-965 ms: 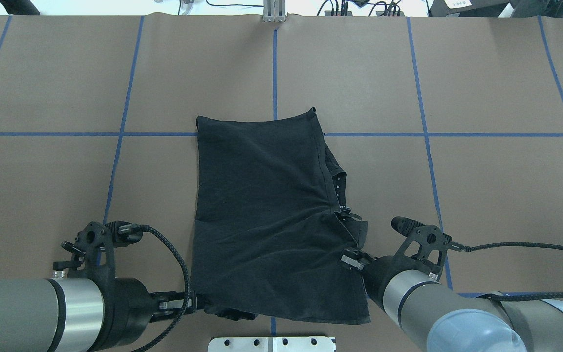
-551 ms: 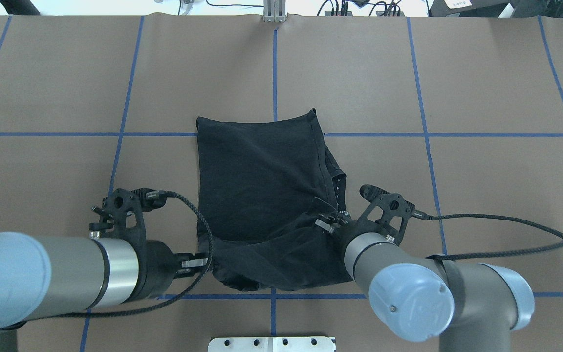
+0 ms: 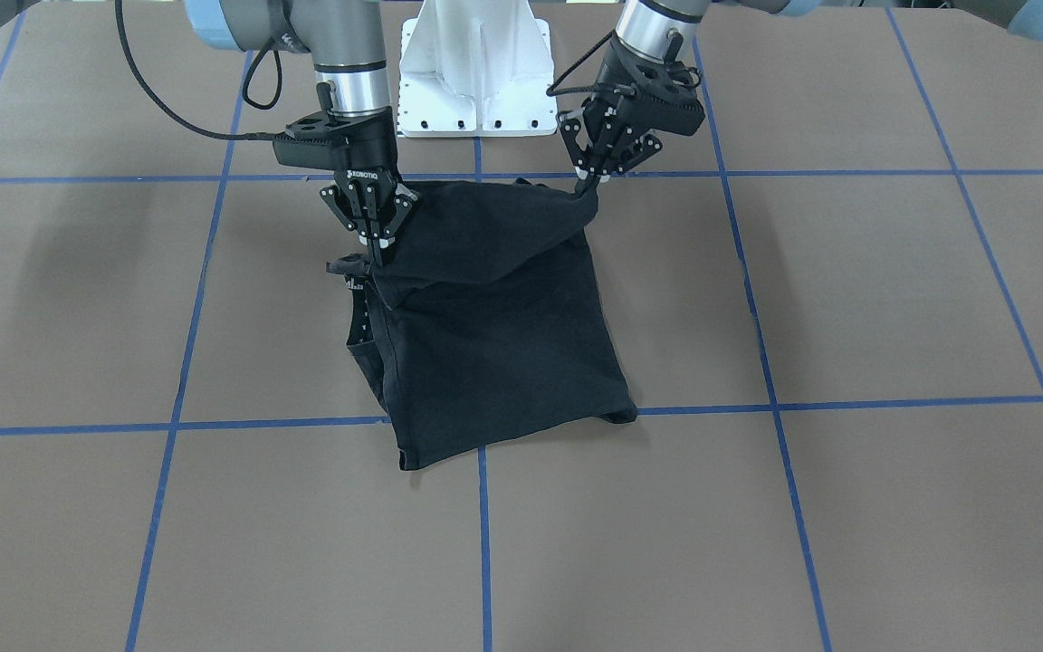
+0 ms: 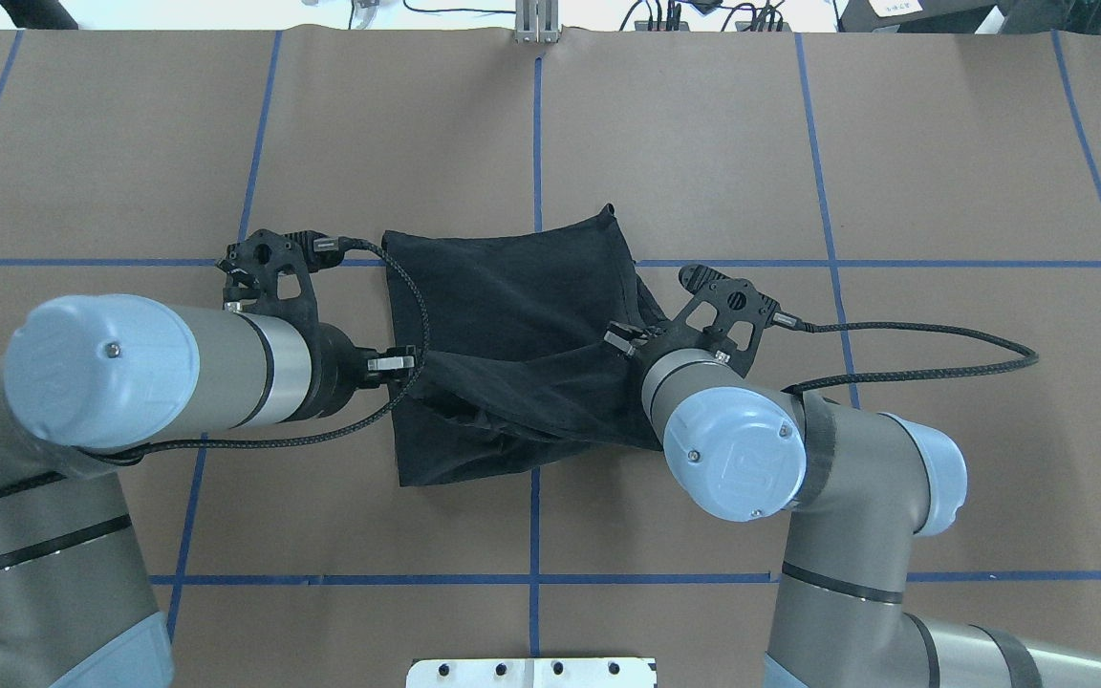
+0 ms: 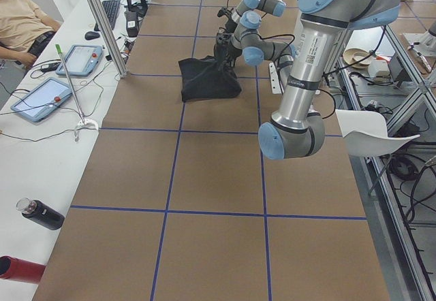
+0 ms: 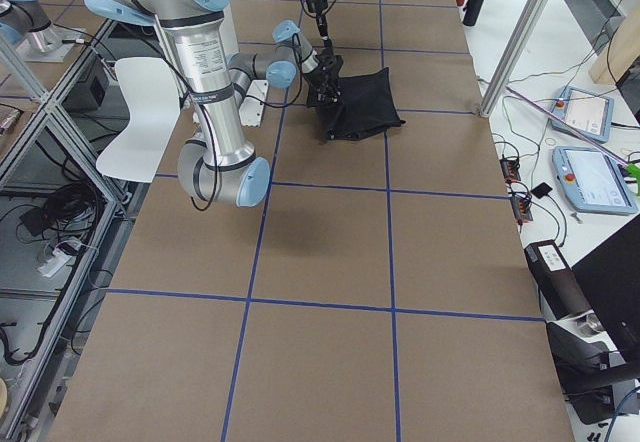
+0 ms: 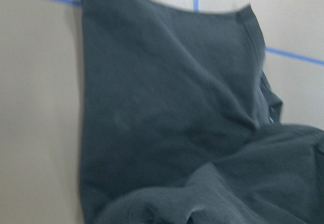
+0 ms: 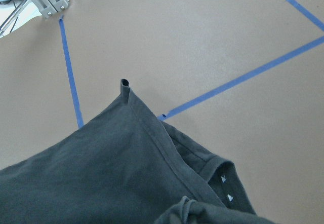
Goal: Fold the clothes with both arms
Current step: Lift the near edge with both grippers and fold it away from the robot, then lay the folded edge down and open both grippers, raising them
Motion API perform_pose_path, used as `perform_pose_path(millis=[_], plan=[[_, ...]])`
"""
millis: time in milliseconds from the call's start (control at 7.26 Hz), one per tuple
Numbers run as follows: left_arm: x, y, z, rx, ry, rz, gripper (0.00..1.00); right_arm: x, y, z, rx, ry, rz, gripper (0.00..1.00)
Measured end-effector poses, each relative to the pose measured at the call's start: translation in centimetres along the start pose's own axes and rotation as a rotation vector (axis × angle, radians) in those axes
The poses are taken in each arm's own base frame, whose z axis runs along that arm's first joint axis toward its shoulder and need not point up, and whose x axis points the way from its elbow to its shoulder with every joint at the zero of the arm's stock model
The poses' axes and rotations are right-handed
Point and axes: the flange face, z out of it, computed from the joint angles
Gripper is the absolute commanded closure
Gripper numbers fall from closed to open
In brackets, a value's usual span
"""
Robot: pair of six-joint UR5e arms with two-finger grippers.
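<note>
The black T-shirt (image 4: 512, 287) lies in the middle of the table with its print hidden. Its far part rests flat (image 3: 503, 362), while the edge nearest the robot is raised and drapes between the two grippers. My left gripper (image 4: 409, 364) (image 3: 587, 184) is shut on one corner of that raised edge. My right gripper (image 4: 619, 340) (image 3: 377, 246) is shut on the other corner. The left wrist view shows dark cloth (image 7: 167, 122), the table and blue tape. A hem and the collar (image 8: 225, 188), with small white marks, appear in the right wrist view.
The white pedestal base (image 3: 474, 63) stands behind the shirt, and blue tape lines (image 4: 536, 124) grid the brown table. A metal bracket (image 4: 537, 21) sits at the far edge. A seated person (image 5: 20, 22), tablets and bottles (image 5: 41, 214) are beside the table.
Both grippers have come down a little and moved away from the robot, carrying the shirt's near edge over toward the far edge. The cloth now sags between them.
</note>
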Motion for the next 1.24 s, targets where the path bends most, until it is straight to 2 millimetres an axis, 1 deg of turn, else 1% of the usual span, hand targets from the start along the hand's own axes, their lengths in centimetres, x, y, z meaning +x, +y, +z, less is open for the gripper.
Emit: perform_pose_path(millis=[276,413,551,689,827,965,1102,1240], plan=[[-0.7,-3.9,1.8,0.051,-0.050,0.013,1.00,-1.4,-2.1,2.2,0.041,0.024,-0.009,1.00],[-1.1,-5.6,2.8,0.069,-0.074,0.019,1.00,-2.6,-2.9,3.4,0.058,0.036,-0.009,1.00],[-1.2,-7.2,3.9,0.084,-0.097,0.029,1.00,-4.2,-3.7,4.7,0.074,0.051,-0.005,1.00],[-1.1,-8.8,5.4,0.097,-0.122,0.031,1.00,-5.5,-4.5,6.2,0.089,0.069,-0.005,1.00],[-1.2,-10.1,7.6,0.114,-0.144,0.029,1.00,-6.4,-5.0,7.7,0.102,0.092,-0.011,1.00],[-1.7,-11.1,10.2,0.132,-0.162,0.029,1.00,-7.0,-5.4,9.2,0.111,0.117,-0.017,1.00],[-2.6,-11.7,12.6,0.148,-0.184,0.037,1.00,-7.5,-5.6,10.9,0.119,0.140,-0.024,0.79],[-3.3,-12.1,14.1,0.156,-0.204,0.053,0.74,-7.8,-5.8,12.8,0.124,0.149,-0.028,0.11]])
